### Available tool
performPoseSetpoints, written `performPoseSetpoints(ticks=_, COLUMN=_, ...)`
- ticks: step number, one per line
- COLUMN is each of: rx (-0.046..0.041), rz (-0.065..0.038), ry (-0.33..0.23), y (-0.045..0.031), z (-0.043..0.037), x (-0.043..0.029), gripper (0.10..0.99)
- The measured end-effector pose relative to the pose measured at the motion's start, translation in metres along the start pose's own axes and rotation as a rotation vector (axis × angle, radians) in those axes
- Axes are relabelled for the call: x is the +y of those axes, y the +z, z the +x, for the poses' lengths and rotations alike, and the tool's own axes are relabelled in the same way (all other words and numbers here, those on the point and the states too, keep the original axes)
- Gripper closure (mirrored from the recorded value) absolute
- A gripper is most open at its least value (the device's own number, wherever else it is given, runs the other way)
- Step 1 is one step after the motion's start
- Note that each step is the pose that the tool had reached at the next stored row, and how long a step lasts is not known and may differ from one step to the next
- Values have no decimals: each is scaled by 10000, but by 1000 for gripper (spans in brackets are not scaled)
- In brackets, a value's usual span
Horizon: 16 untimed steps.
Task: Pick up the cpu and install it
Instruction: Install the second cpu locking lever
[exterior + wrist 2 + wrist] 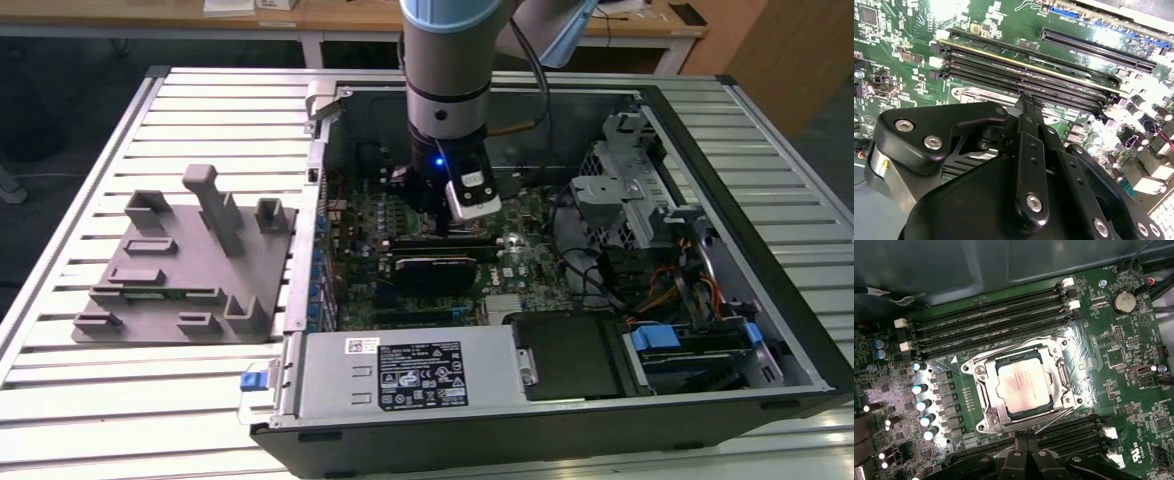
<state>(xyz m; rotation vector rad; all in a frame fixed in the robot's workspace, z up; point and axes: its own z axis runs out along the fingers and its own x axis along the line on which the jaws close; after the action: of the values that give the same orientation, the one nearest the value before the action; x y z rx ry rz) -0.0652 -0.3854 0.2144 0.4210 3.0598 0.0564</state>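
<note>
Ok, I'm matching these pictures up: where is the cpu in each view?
Exterior view: cannot make it out; the arm stands over the motherboard there.
First wrist view: the cpu sits in the metal-framed socket, mid-picture.
Second wrist view: hidden behind the claw's body.
Shared landmark: memory slots.

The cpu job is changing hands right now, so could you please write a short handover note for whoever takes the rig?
Gripper: low inside the open computer case, above the motherboard; it is shut and empty.
Cpu: lying flat in the metal socket frame, silver top up, between the memory slots; nothing is touching it in the first wrist view.
Done: cpu appears seated in the socket.
Left: confirm seating; whether the frame is latched cannot be judged.
Grey fixture sits outside the case.
</note>
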Motion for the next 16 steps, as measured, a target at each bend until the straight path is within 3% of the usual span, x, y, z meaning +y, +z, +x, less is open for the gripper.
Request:
performPoseSetpoints(ticks=7, rx=40, rz=-142, ry=6, y=10, z=50, x=-68, gripper=980)
performPoseSetpoints(ticks=16, rx=170, rz=-661, ry=37, y=48, z=144, x=-164, gripper=980)
